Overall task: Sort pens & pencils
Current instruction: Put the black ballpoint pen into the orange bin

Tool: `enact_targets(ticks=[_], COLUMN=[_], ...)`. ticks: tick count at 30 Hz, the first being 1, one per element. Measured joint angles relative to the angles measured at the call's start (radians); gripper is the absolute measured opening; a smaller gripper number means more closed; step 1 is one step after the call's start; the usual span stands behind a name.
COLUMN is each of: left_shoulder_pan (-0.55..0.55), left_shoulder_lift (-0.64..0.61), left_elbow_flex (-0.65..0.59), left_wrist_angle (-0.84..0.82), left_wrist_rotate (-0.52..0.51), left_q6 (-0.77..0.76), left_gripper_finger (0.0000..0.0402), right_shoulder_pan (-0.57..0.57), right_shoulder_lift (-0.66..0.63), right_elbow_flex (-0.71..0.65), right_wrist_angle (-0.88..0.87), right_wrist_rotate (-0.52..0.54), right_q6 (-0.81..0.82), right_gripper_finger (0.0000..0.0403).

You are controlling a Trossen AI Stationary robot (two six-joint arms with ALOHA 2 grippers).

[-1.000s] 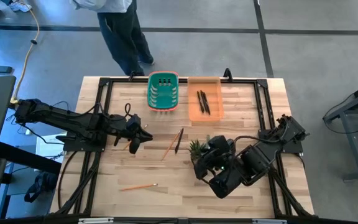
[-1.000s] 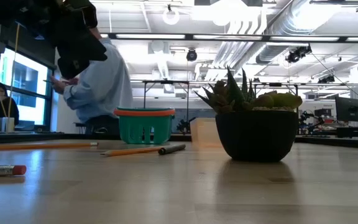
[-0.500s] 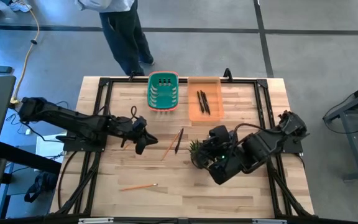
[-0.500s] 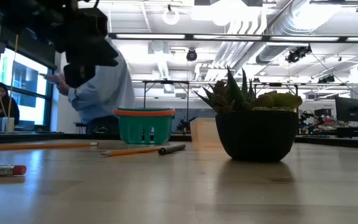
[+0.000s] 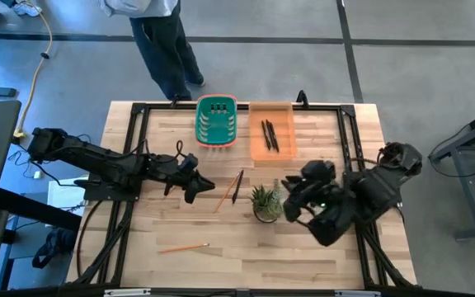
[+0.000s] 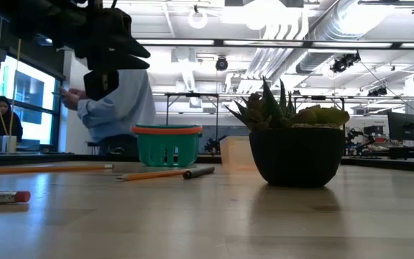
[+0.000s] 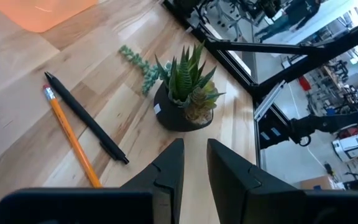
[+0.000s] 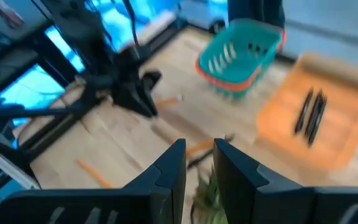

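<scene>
A black pen (image 5: 237, 187) and an orange pencil (image 5: 227, 192) lie side by side on the table's middle; in the left wrist view they are the pen (image 7: 86, 118) and the pencil (image 7: 72, 140). My left gripper (image 5: 207, 186) hovers just left of them, open by a narrow gap, with nothing between its fingers (image 7: 173, 165). Another pencil (image 5: 184, 246) lies near the front edge. Three pens (image 5: 269, 135) rest in the orange tray (image 5: 285, 111). My right gripper (image 5: 297, 200) hangs open and high, right of the plant.
A green basket (image 5: 216, 122) stands at the far edge beside the orange tray. A potted succulent (image 5: 265, 203) sits right of the pen and pencil. A pencil's eraser end (image 8: 168, 99) shows by the left arm. A person (image 5: 163, 41) stands beyond the far edge.
My left gripper has moved toward the table's right, closer to the pen and pencil pair, and has rolled somewhat. My right gripper has risen and drawn back toward the table's right edge, uncovering the plant in the high view. Nothing on the table has moved.
</scene>
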Motion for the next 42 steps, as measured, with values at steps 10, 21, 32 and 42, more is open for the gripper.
enact_targets(ticks=[10, 21, 32, 42], left_shoulder_pan=[0.0, 0.0, 0.0, 0.0], left_shoulder_lift=[0.0, 0.0, 0.0, 0.0], left_elbow_flex=[0.0, 0.0, 0.0, 0.0], left_wrist_angle=[0.003, 0.006, 0.006, 0.006], left_wrist_rotate=[-0.002, -0.024, -0.025, -0.027], left_q6=[-0.017, -0.018, -0.022, -0.037], left_gripper_finger=[0.0058, 0.0058, 0.0058, 0.0058], right_shoulder_pan=[0.12, 0.25, 0.358, 0.367], right_shoulder_lift=[-0.06, -0.107, -0.185, -0.224], right_elbow_flex=[0.0, 0.0, 0.001, 0.001], right_wrist_angle=[0.001, 0.001, 0.001, 0.094], right_wrist_rotate=[0.176, 0.314, 0.339, 0.162], right_q6=[-0.339, -0.479, -0.507, -0.607], right_gripper_finger=[0.0073, 0.0073, 0.0073, 0.0073])
